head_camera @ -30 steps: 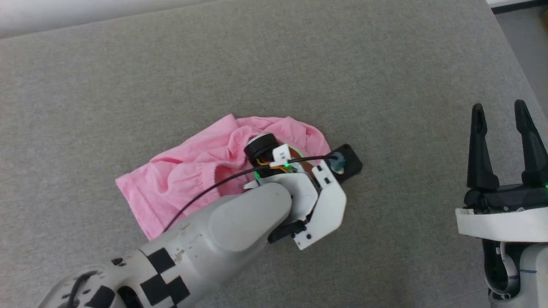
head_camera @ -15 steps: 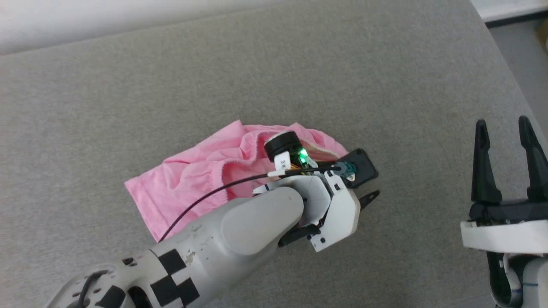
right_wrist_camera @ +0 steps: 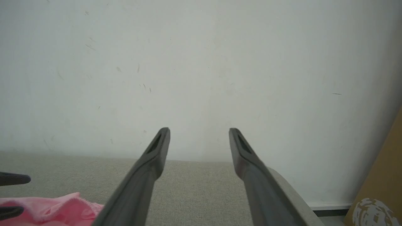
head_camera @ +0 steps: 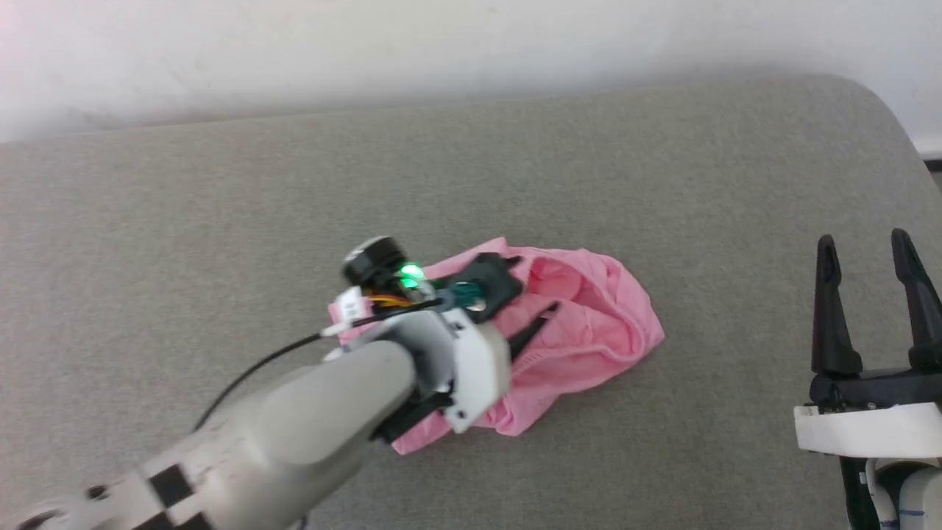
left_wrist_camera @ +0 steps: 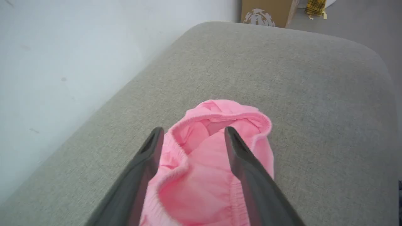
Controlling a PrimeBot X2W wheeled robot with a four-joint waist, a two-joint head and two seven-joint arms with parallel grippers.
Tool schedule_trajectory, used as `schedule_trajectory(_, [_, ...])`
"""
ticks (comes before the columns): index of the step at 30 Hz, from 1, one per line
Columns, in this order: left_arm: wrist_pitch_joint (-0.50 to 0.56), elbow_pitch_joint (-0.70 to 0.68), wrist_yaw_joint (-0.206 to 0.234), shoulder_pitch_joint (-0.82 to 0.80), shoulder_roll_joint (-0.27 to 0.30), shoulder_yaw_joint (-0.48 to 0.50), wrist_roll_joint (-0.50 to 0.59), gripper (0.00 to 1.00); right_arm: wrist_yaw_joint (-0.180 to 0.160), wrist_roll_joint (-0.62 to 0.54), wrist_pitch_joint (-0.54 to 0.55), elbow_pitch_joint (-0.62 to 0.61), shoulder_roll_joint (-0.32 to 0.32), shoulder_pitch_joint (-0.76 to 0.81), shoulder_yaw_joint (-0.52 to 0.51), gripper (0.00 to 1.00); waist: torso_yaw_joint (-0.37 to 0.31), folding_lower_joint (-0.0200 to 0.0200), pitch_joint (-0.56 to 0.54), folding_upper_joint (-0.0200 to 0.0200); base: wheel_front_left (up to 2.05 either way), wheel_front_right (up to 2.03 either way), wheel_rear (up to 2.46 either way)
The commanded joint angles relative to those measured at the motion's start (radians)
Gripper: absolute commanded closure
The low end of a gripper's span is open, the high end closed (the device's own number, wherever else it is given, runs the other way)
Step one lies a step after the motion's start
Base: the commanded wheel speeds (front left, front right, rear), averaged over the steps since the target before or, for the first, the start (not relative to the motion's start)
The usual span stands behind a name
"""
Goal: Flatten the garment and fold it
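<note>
Shorts (head_camera: 596, 324) bunched at centre of your cushion (head_camera: 662, 147) | left gripper (left_wrist_camera: 192, 129) wide open, empty, hanging over them, rising away after letting go | right gripper (head_camera: 862, 237) open, empty, parked clear at 4 o'clock

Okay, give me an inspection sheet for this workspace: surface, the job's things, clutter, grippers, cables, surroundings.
surface: grey fabric surface with a rounded far corner.
job's things: pink garment, bunched and not flattened, its gathered waistband gaping open.
clutter: nothing seen.
grippers: left gripper open over the garment, pinching nothing; right gripper open and empty, off to the garment's right.
cables: black cable runs along the left forearm to the wrist, above the surface.
surroundings: pale wall behind the surface; cardboard box on the floor past its end.
</note>
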Motion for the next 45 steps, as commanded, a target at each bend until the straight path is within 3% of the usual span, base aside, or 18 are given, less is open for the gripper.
schedule_trajectory(1, [-0.005,-0.012,0.014,0.017,0.021,0.01,-0.002,0.0,-0.002,-0.009,-0.005,-0.006,0.003,0.011,0.004,0.0,0.051,0.0002,-0.05,0.0,0.0,0.0,0.0])
schedule_trajectory(7, [-0.052,-0.179,0.166,0.144,0.202,0.092,-0.037,0.0,-0.002,-0.013,-0.005,-0.01,0.003,0.014,0.007,0.0,0.065,0.0002,-0.06,0.0,0.0,0.0,0.0])
schedule_trajectory(12, [-0.219,-0.273,0.332,0.25,0.303,0.212,-0.045,0.0,-0.002,-0.047,-0.005,-0.031,0.003,0.004,0.033,0.0,0.085,0.0002,-0.062,0.0,0.0,0.0,0.0])
schedule_trajectory(18, [-0.311,-0.331,0.51,0.364,0.303,0.369,0.016,0.0,-0.002,-0.115,-0.005,-0.075,-0.033,-0.083,0.104,0.0,0.11,0.0002,-0.061,0.0,0.0,0.0,0.0])
schedule_trajectory(20, [-0.312,-0.367,0.564,0.41,0.283,0.452,0.086,0.0,-0.002,-0.112,-0.005,-0.07,-0.083,-0.127,0.159,0.0,0.115,0.0002,-0.058,0.0,0.0,0.0,0.0])
schedule_trajectory(24, [-0.312,-0.422,0.628,0.547,0.227,0.597,0.202,0.0,-0.002,-0.063,-0.005,-0.013,-0.225,-0.231,0.328,0.0,0.122,0.0002,-0.057,0.0,0.0,0.0,0.0])
schedule_trajectory(29, [-0.313,-0.449,0.631,0.688,0.16,0.735,0.306,0.0,-0.002,0.114,0.025,0.139,-0.468,-0.378,0.661,0.0,0.134,0.0002,-0.058,0.0,0.0,0.0,0.0])
schedule_trajectory(34, [-0.313,-0.459,0.59,0.764,0.093,0.823,0.378,0.0,-0.002,0.381,0.246,0.14,-0.606,-0.572,1.009,0.0,0.143,0.0002,-0.045,0.0,0.0,0.0,0.0])
schedule_trajectory(39, [-0.313,-0.452,0.535,0.782,0.024,0.887,0.435,0.0,-0.002,0.59,0.498,0.133,-0.63,-0.733,1.253,0.0,0.156,0.0002,-0.011,0.0,0.0,0.0,0.0])
schedule_trajectory(45, [-0.313,-0.442,0.469,0.769,-0.062,0.936,0.49,0.0,-0.002,0.721,0.618,0.203,-0.566,-0.855,1.384,0.0,0.183,0.0002,0.049,0.0,0.0,0.0,0.0])
